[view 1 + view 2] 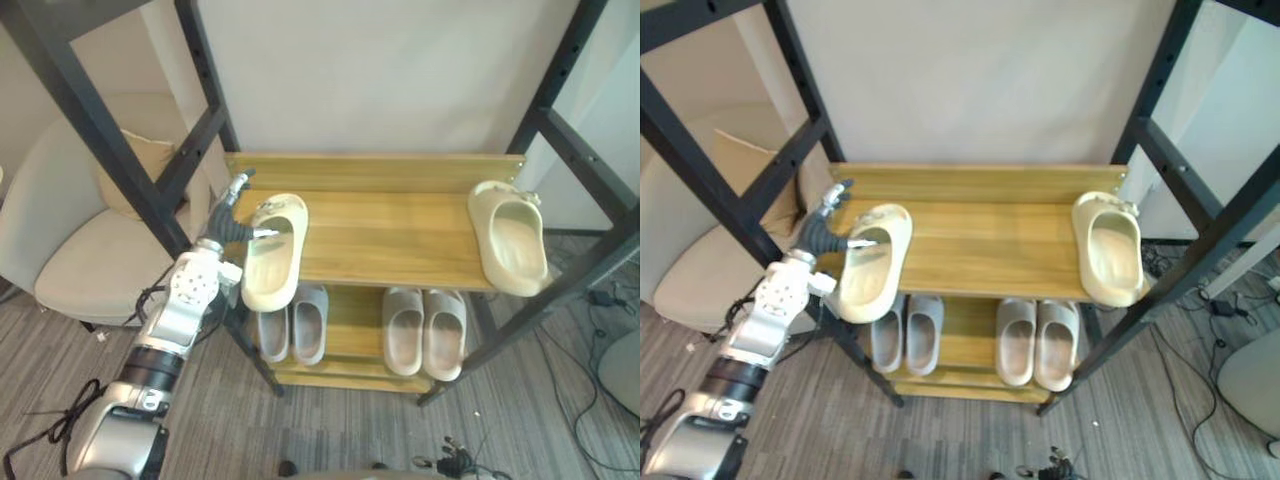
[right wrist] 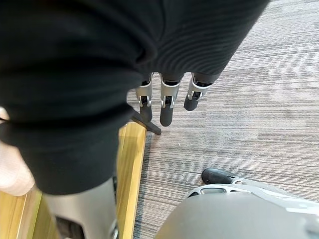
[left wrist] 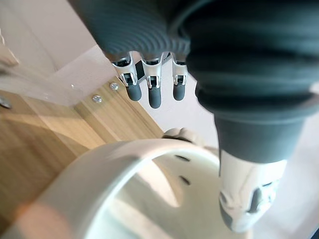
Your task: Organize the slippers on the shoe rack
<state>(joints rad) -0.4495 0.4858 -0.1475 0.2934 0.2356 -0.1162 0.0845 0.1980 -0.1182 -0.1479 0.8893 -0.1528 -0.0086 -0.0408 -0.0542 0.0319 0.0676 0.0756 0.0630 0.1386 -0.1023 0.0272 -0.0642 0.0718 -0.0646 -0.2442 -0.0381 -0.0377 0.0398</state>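
The wooden shoe rack (image 1: pixel 390 235) stands against the pale wall inside a black metal frame, two shelves high. On its top shelf lie two cream slippers, well apart. One cream slipper (image 1: pixel 275 265) is at the robot's left end, pointing back towards the wall and set a little askew, with its near end hanging over the front edge of the shelf. The other cream slipper (image 1: pixel 512 240) is at the far right end, and it too pokes slightly past the front edge.

The left hand (image 1: pixel 228 228) is up at the left corner of the top shelf, right beside the first slipper. Its fingers (image 3: pixel 154 92) are stretched out straight, past the slipper's outer side and gripping nothing. The thumb (image 3: pixel 246 199) reaches across over the slipper's opening, and I can't tell whether it touches the strap.

On the lower shelf a grey pair (image 1: pixel 292 325) sits side by side under the left end, with a beige pair (image 1: pixel 425 332) towards the right end, a wide gap between them.

The right hand (image 2: pixel 167 109) hangs low beside the rack's bottom board, fingers straight and slack, holding nothing, above the grey striped carpet (image 2: pixel 239 124).

A cream armchair (image 1: pixel 80 250) with a tan cushion (image 1: pixel 140 165) sits behind the frame on the left
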